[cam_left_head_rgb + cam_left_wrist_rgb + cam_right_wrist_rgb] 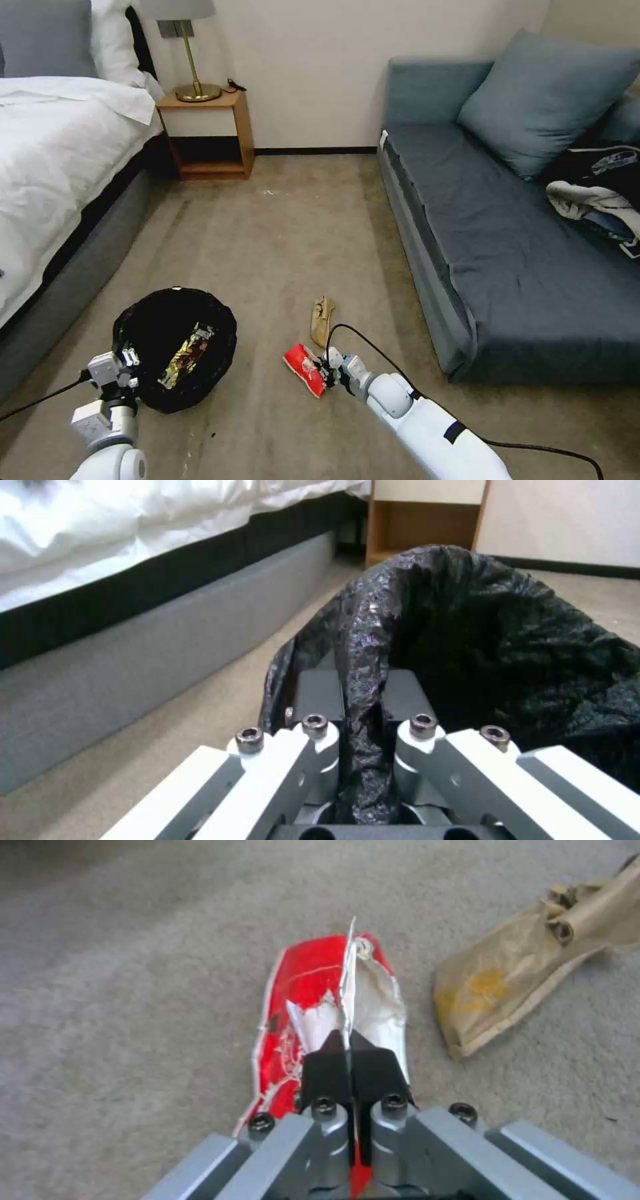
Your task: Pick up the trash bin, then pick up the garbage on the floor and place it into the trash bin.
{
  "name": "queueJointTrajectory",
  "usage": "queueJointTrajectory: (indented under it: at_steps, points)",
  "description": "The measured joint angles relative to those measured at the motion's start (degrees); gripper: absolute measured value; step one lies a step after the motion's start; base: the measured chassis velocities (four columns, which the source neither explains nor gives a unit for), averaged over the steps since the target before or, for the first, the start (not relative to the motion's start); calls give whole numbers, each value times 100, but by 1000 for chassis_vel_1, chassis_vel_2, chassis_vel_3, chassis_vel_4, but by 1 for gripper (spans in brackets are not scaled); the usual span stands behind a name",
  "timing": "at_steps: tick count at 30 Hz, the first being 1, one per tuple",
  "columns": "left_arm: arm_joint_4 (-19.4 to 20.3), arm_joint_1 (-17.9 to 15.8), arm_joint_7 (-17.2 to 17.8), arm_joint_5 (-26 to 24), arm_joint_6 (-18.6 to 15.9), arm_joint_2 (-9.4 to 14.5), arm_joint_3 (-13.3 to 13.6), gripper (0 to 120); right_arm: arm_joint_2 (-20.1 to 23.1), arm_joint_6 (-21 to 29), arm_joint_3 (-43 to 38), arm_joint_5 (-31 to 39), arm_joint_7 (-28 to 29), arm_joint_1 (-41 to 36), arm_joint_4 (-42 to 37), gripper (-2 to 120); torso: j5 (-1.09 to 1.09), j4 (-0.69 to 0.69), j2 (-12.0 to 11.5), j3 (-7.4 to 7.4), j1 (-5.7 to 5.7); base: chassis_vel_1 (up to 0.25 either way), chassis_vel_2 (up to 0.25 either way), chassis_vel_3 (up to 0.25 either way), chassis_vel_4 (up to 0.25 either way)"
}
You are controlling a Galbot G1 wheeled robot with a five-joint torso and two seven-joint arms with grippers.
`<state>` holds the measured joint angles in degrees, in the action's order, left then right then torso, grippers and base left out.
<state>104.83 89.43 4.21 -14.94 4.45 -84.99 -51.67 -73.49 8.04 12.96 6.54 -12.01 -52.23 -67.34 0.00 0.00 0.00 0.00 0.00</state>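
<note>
The trash bin (175, 347), round and lined with a crinkled black bag, stands at the lower left of the head view with a gold-brown snack wrapper (187, 355) inside. My left gripper (127, 363) is shut on the bin's near rim; in the left wrist view the black bag rim (360, 680) is pinched between the fingers (319, 695). My right gripper (325, 375) is shut on the red snack wrapper (304, 369), whose torn edge (313, 990) sticks out past the black pads (327, 1070). A crumpled tan wrapper (322, 320) lies on the carpet just beyond, also seen as the tan wrapper (507, 985).
A bed (60, 160) runs along the left and a blue sofa (507, 253) along the right, with a clothes heap (600, 200) on it. A wooden nightstand (208, 137) with a lamp stands at the far wall. Open carpet lies between them.
</note>
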Motion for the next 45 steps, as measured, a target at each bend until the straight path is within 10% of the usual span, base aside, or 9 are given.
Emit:
queueJointTrajectory:
  at_steps: [17, 45]
  points:
    - [209, 286, -24, 126, 207, -98, 116, 7, 232, -2085, 90, 2098, -519, -153, -1745, 0, 0, 0, 0, 0, 0, 0, 0, 0, 0]
    - [1052, 739, -114, 134, -69, -472, 462, 7, -431, -2785, 904, 1196, -696, 134, -1372, 0, 0, 0, 0, 0, 0, 0, 0, 0, 0]
